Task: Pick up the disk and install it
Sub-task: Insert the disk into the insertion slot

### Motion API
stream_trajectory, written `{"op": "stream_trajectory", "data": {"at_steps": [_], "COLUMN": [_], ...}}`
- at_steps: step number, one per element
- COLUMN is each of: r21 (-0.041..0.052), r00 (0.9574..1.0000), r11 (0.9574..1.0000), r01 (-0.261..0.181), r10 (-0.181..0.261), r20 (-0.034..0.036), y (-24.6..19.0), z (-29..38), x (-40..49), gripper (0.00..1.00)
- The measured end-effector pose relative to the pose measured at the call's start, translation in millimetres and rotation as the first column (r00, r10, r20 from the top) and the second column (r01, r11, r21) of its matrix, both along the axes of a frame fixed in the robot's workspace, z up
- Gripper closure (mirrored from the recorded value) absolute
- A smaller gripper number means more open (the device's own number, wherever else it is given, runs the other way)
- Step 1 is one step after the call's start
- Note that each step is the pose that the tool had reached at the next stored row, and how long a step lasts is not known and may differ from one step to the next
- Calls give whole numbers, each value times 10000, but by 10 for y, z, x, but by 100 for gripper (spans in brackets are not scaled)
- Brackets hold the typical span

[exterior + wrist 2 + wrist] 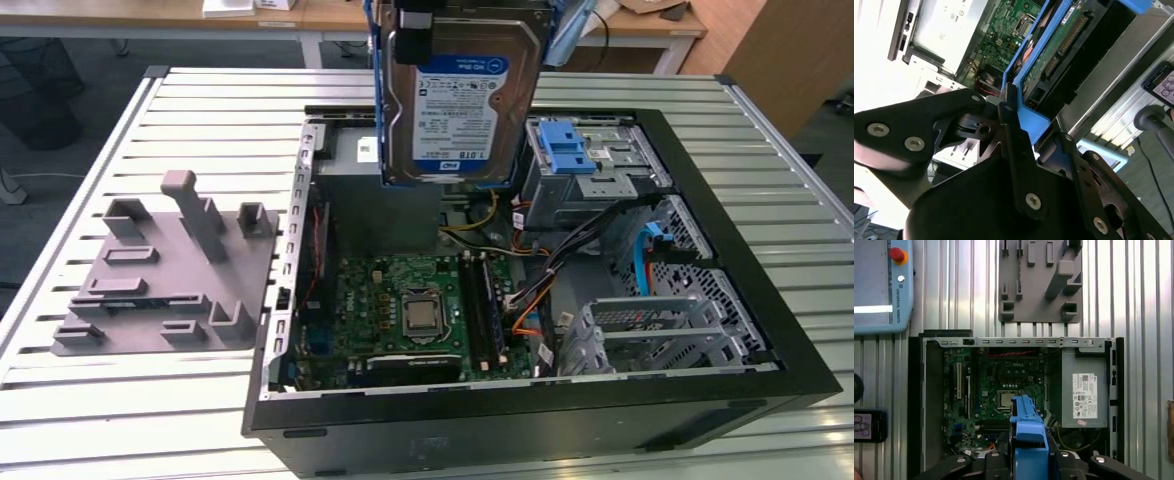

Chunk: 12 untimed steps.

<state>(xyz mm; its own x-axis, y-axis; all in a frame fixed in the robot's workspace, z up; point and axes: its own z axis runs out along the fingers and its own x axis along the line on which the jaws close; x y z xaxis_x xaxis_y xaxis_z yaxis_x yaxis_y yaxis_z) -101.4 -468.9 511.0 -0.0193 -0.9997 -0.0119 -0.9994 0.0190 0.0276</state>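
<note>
Exterior view: the disk [461, 100] hangs upright above the open computer case [534, 425], clear of the counter [200, 100]. Its label faces out, and it sits just to the exterior view's left of the blue-latched drive cage [581, 150]. In the second wrist view my jaws are closed onto its blue bracket [1029, 120], one on each side. I judge the pick-up done and the carry to a bay in hand. Seating the disk calls for squaring the bracket to the bay's opening, since a tilt could jam it.
</note>
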Motion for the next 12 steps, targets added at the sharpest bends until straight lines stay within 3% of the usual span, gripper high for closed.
{"op": "stream_trajectory", "data": {"at_steps": [2, 6, 8, 12], "r21": [1, 0, -1, 0], "r00": [10000, 10000, 10000, 10000], "r11": [10000, 10000, 10000, 10000], "r01": [0, 1, 0, 0], "r10": [0, -1, 0, 0], "r20": [1, -11, -13, -12], "y": [-11, -17, -33, -132], "z": [-4, -9, -12, -19], "x": [31, 202, 245, 257], "gripper": [64, 64, 64, 64]}}
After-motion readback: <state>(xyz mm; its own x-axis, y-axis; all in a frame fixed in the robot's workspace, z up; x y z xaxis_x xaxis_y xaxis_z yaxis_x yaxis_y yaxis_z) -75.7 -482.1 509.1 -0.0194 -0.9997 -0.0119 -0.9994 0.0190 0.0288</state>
